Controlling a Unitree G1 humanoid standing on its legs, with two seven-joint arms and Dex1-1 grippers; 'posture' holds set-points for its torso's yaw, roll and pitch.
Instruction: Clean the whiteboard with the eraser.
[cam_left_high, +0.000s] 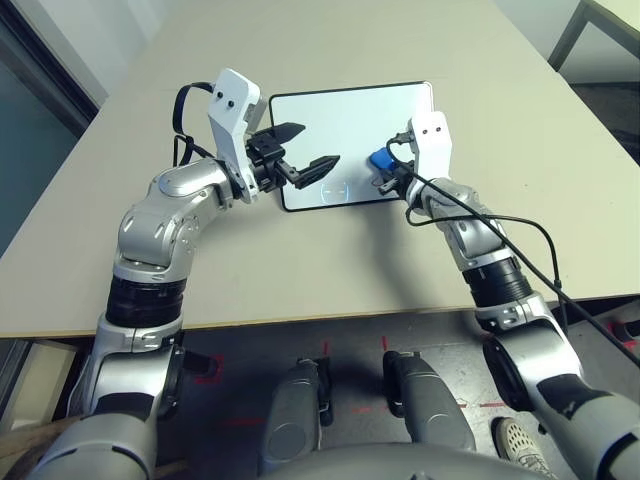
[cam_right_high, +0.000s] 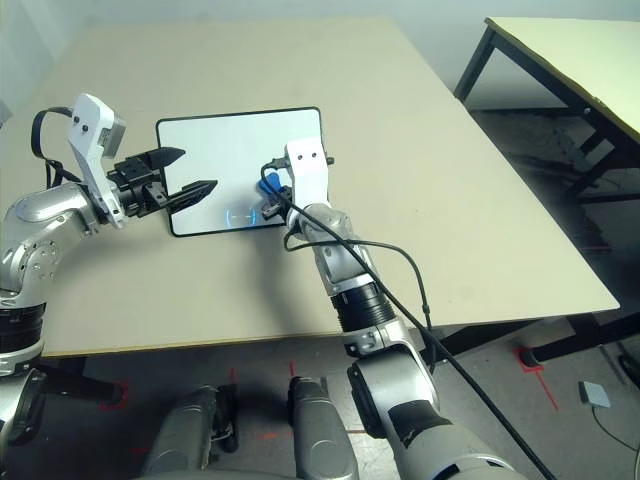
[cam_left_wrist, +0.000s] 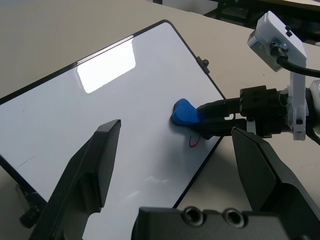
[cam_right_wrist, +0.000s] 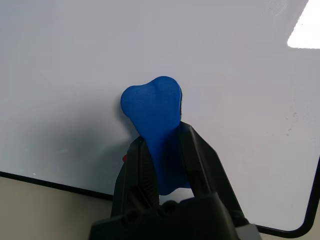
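The whiteboard (cam_left_high: 345, 120) lies flat on the beige table, white with a thin black frame. My right gripper (cam_left_high: 386, 180) is shut on the blue eraser (cam_left_high: 380, 160) and presses its rounded end onto the board near the near right corner. In the right wrist view the eraser (cam_right_wrist: 152, 107) sticks out from between the black fingers (cam_right_wrist: 200, 155). A small red mark (cam_left_wrist: 195, 142) shows on the board just beside the eraser (cam_left_wrist: 185, 111). My left gripper (cam_left_high: 320, 143) hovers open over the board's near left part, holding nothing.
The table (cam_left_high: 400, 260) stretches beyond the board on all sides. A black cable (cam_left_high: 520, 230) loops from my right wrist over the table's near edge. A second table (cam_right_high: 560, 60) stands off to the right across a gap of floor.
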